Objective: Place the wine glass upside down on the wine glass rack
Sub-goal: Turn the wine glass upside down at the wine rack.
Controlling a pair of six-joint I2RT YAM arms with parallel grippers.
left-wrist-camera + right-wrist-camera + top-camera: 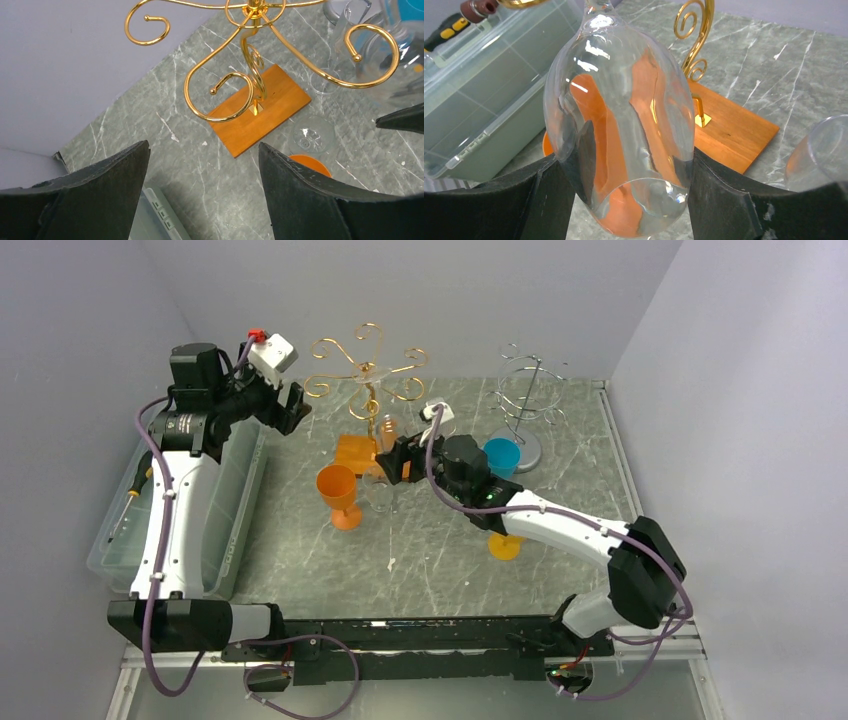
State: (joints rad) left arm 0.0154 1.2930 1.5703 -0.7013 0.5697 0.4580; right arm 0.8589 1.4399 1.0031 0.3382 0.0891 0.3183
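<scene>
R gripper (624, 167): jaws clamped on the wine glass (619, 115), one pad on each side of the bowl at about its widest part. In the R wrist view the rim points toward the cam and down, and the stem runs up and away, so the glass looks inverted or close to it. The stem top sits right by a gold hook at the frame edge. The foot is out of frame, so can't tell if it's seated on the gold rack (365, 368) yet. The glass hangs above the rack's wooden base (280, 100), off the table.

L gripper (204, 147): jaws apart w/ nothing between them. It's raised at the back left, and its cam looks down on the rack.

Other items:
- a 2nd clear glass (819, 150), just R of the base
- an orange goblet (338, 495) in front of it
- a silver rack (525, 390) w/ a blue cup (502, 455), off to the R
- a plastic bin (484, 100) on the L

Handling (my read): the glass looks thin-walled, light, rigid, slick and very breakable. A bowl grip fits the job because it leaves the stem and foot free to slide into a hook. Squeeze should stay light, since too much could crack the bowl and too little could let it slip on smooth glass. The stem is prob the weak point, so avoid side knocks vs the metal curls. I'd say the step in hand is lining the stem up w/ a hook slot.
</scene>
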